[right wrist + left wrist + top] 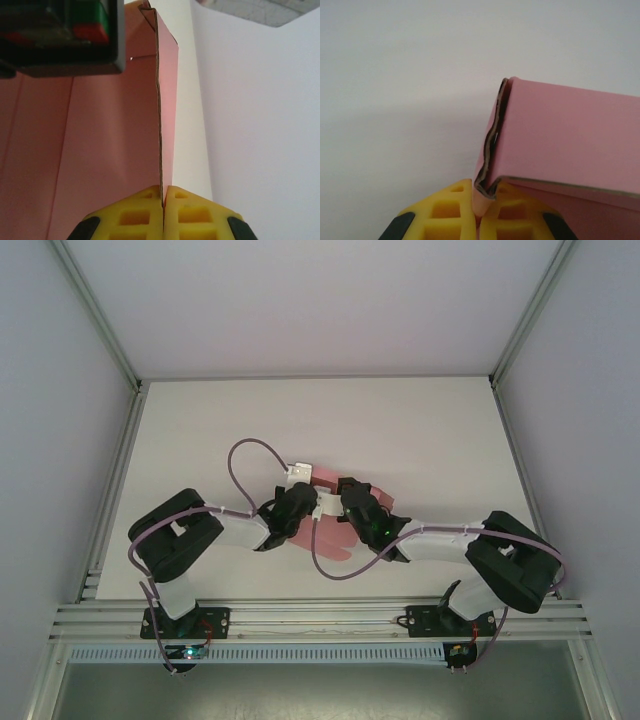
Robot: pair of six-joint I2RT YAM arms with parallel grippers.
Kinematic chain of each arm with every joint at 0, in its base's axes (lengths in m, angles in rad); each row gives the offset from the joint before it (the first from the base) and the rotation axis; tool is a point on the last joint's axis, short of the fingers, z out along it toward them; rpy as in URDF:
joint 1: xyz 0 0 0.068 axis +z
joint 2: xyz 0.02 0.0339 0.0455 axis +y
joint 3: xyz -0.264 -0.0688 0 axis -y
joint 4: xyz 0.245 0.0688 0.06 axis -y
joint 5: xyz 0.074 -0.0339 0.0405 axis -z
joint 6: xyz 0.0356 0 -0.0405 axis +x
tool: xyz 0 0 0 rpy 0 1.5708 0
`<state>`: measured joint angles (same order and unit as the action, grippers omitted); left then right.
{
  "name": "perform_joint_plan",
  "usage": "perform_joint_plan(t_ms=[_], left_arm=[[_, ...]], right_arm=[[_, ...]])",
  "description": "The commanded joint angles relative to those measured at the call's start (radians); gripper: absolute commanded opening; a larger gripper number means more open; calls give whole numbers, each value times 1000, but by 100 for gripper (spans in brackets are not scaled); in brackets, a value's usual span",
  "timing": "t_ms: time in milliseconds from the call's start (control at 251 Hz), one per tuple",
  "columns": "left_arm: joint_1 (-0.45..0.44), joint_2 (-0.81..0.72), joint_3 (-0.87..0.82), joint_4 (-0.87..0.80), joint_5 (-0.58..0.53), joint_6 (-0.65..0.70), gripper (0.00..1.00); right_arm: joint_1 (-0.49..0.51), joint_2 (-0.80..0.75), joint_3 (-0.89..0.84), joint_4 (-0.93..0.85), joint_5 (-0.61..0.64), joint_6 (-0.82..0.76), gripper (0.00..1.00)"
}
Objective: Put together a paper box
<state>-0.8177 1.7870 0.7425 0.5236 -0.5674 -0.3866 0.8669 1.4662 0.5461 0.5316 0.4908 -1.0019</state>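
The pink paper box (340,537) lies mid-table, partly folded, between my two grippers. My left gripper (300,502) is shut on a doubled, crumpled corner of the paper box (560,135), whose upright wall rises to the right of the yellow fingers (451,210). My right gripper (352,496) is shut on a thin raised wall of the paper box (100,150), the card's edge running straight up from between its yellow fingers (192,212). The two grippers stand close together over the card, and much of the sheet is hidden beneath them.
The white table (420,430) stretches behind and to both sides of the box. Aluminium frame rails (320,618) run along the near edge, and grey walls close the sides. The left arm's wrist housing (60,35) hangs near, at the upper left of the right wrist view.
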Motion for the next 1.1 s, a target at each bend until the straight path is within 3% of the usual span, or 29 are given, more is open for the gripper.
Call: perform_joint_plan(t_ms=[0,271,439,591,698,742,802,870,918,974,1006,1097], left_arm=[[85,71,13,-287,-438,-126,0],[82,76,34,-299,-354,-113,0],[82,28,-56,-81,-120,-25,0],[81,20,-48,-45,-52,14,0],[81,-12,-87,42,5,36,0],[81,-27,-104,75,19,50,0],[81,-50,-116,95,24,59,0],[82,-77,-121,95,32,53,0],[82,-96,-128,107,64,58,0],[82,-115,-146,141,94,52,0],[84,-124,-156,163,107,58,0],[84,-158,-175,183,110,60,0]], right_arm=[[-8,-35,-29,-158,45,37,0],[-9,-14,-26,-157,25,35,0],[-18,-2,-36,-119,19,46,0],[-11,13,-41,-81,8,45,0],[-5,14,-26,-67,19,46,6],[2,-4,-12,-71,9,56,14],[2,-40,-3,-70,-31,69,35],[0,-88,5,-73,-85,84,41],[-5,-125,9,-76,-120,92,51],[-6,-164,15,-95,-150,93,70],[-6,-186,14,-93,-153,101,97],[-6,-267,4,-102,-181,128,99]])
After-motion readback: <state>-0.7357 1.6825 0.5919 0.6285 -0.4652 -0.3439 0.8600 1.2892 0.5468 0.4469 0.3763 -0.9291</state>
